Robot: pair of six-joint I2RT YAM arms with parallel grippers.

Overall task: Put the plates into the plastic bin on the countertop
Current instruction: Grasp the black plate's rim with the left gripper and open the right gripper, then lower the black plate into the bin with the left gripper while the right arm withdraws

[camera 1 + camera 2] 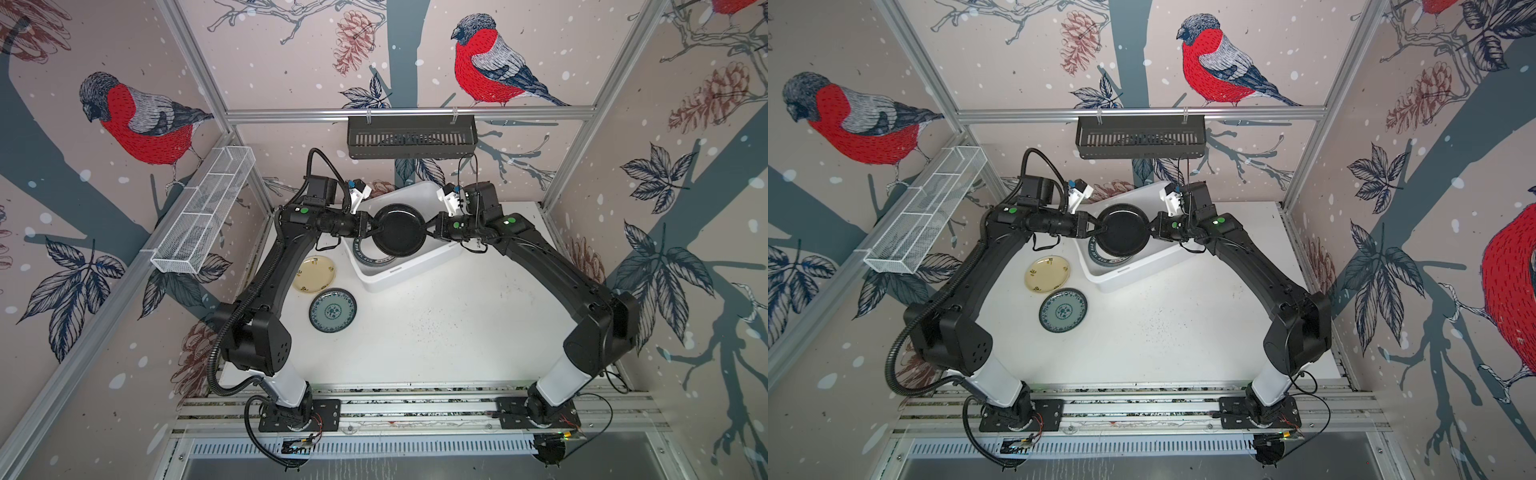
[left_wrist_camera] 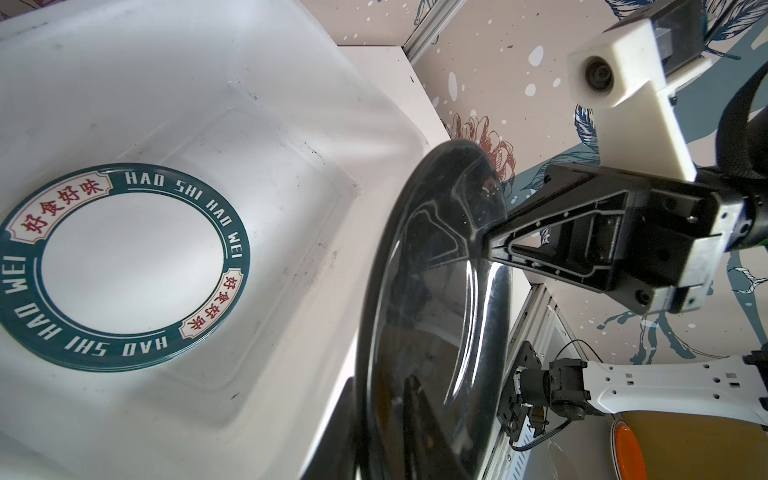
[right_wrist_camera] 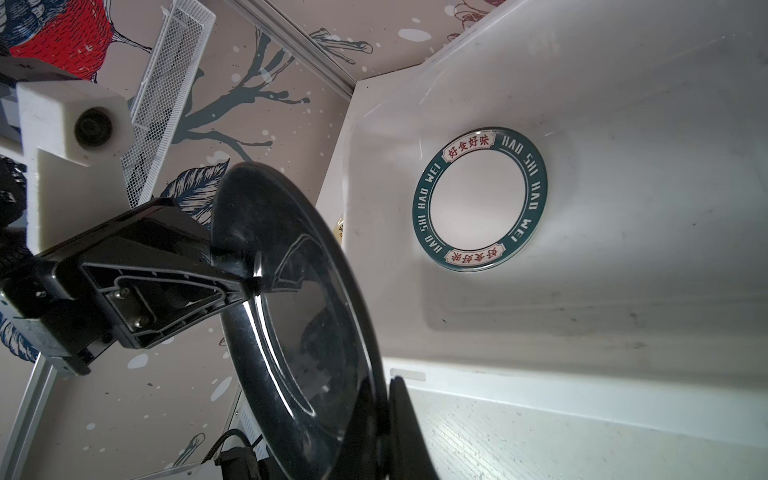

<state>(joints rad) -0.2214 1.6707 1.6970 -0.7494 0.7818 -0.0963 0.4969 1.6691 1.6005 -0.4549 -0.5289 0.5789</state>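
A glossy black plate (image 1: 399, 228) (image 1: 1123, 232) hangs above the white plastic bin (image 1: 399, 279) (image 1: 1121, 283), held by its rim from the right side. My left gripper (image 1: 370, 227) (image 3: 245, 278) is closing on its left edge, my right gripper (image 1: 430, 228) (image 2: 484, 245) is shut on its right edge. On the bin floor lies a white plate with a dark-green lettered rim (image 2: 124, 266) (image 3: 480, 199), partly hidden under the black plate in both top views. A pale yellow plate (image 1: 314, 274) and a teal floral plate (image 1: 332, 310) lie on the countertop (image 1: 436, 328) left of the bin.
A black slotted basket (image 1: 411, 137) hangs on the back rail above the bin. A white wire-mesh basket (image 1: 203, 216) hangs on the left rail. Both arms arch inward over the countertop from bases at the front edge.
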